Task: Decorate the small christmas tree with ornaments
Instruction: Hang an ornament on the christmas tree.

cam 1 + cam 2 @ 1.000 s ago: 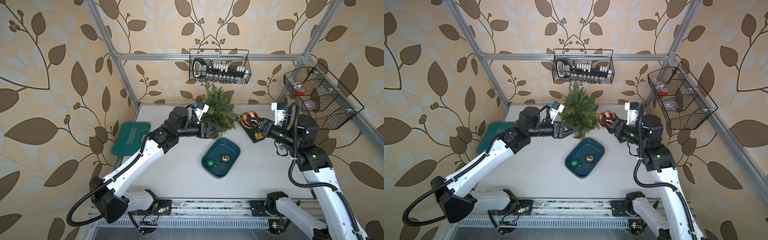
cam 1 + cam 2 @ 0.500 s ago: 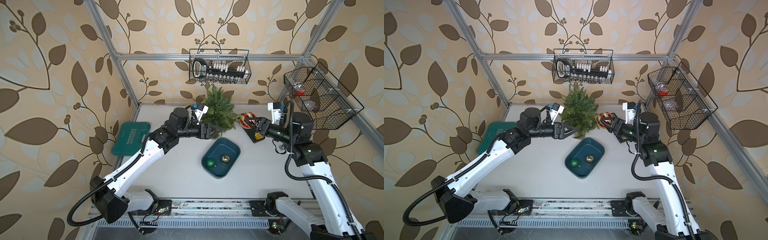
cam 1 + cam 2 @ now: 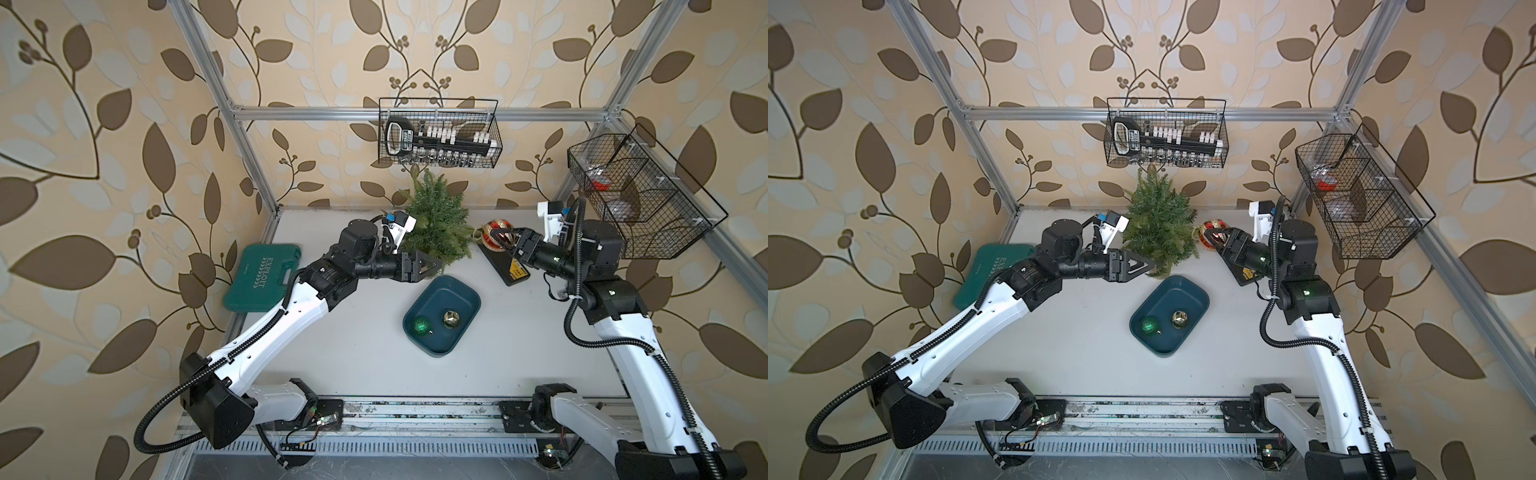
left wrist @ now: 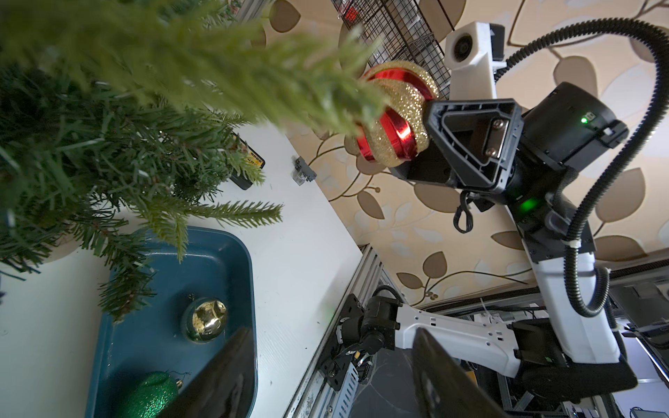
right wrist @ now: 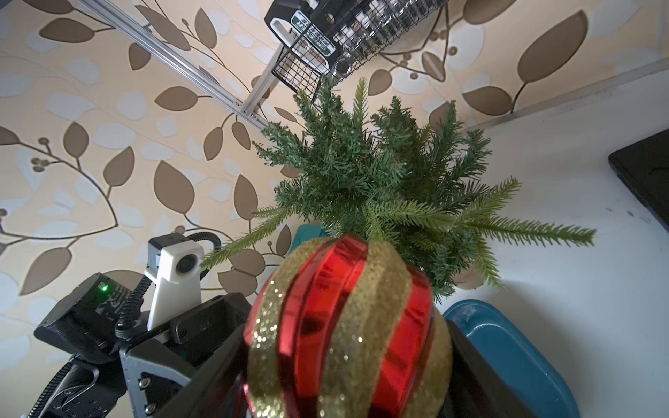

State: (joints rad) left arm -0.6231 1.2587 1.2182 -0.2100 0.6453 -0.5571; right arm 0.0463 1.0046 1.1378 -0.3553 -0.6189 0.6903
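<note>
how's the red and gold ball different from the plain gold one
The red-and-gold ball is larger than the gold ball. The red-and-gold ball has glittery gold and shiny red stripes; the gold ball is plain and shiny. The red-and-gold ball is held in the right gripper; the gold ball lies in the tray. Both are round baubles.

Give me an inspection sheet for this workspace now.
Surface: white table, no spills seen.
Job's things: tree upright at back; green ball and gold ball in teal tray; red-and-gold ball held beside tree.
Clutter: green tool case and black-yellow device on table.
Grippers: left gripper open, empty, near tree's lower branches; right gripper shut on red-and-gold ball.
Cables: black conduits looped along both arms.
Surroundings: back wire basket, side wire basket on frame, leaf-patterned walls.
</note>
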